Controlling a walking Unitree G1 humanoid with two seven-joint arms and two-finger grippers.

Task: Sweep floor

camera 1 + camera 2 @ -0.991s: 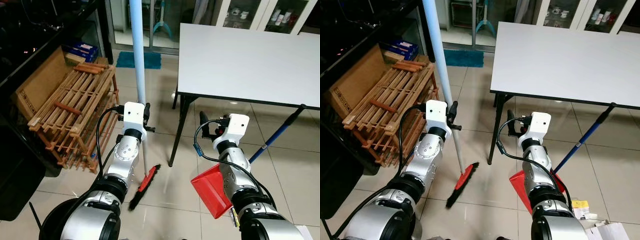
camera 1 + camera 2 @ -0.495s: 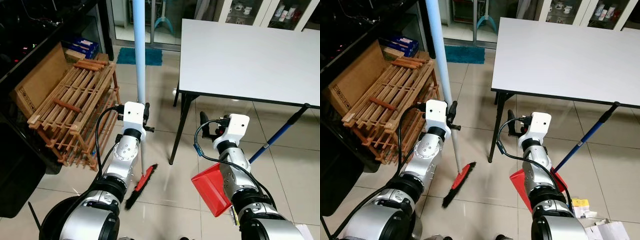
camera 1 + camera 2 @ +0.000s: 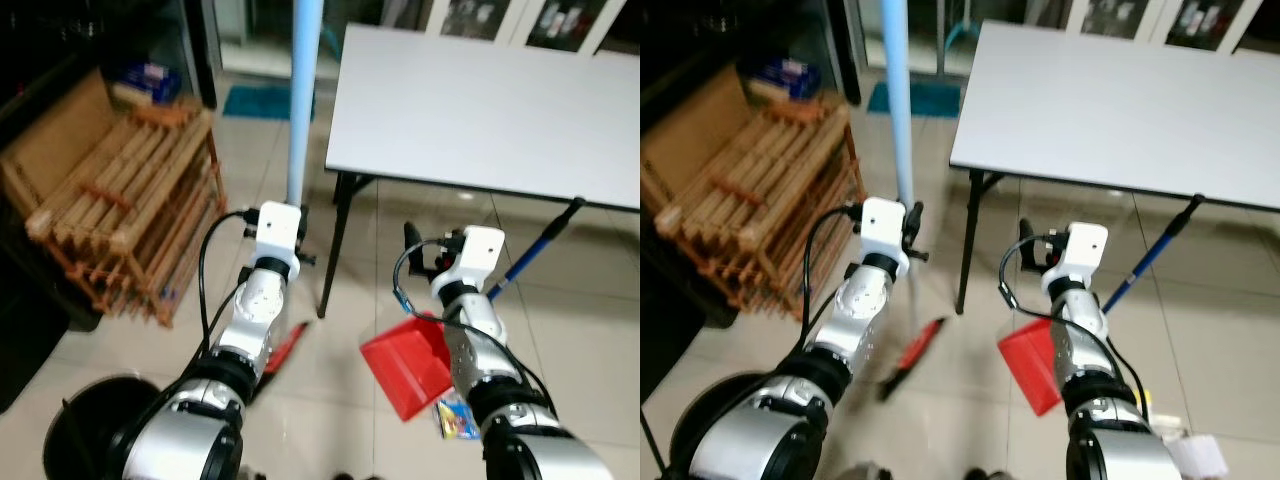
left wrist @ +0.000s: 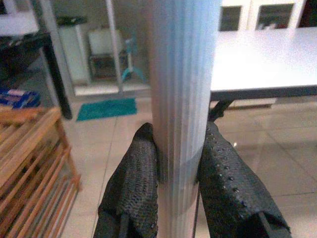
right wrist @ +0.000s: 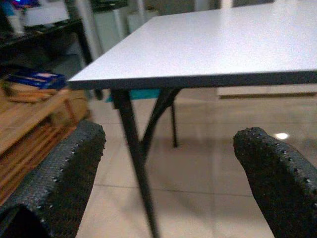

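A broom with a light blue pole stands upright in front of me, its red and black head on the tiles. My left gripper is shut on the pole, which is pinched between both black fingers. A red dustpan sits low on the floor under my right forearm. Its blue handle slants up towards the table edge. My right gripper is held above the dustpan, open, pointing at the table leg with nothing between its fingers.
A white table stands ahead to the right, its dark leg close to the broom. A wooden slatted rack and a cardboard box stand on the left. A black bin is near my left side; a colourful wrapper lies by the dustpan.
The whole picture has shifted and blurred, so the camera has moved; the black bin and the wrapper have come into view. Both grippers keep the same hold but have moved.
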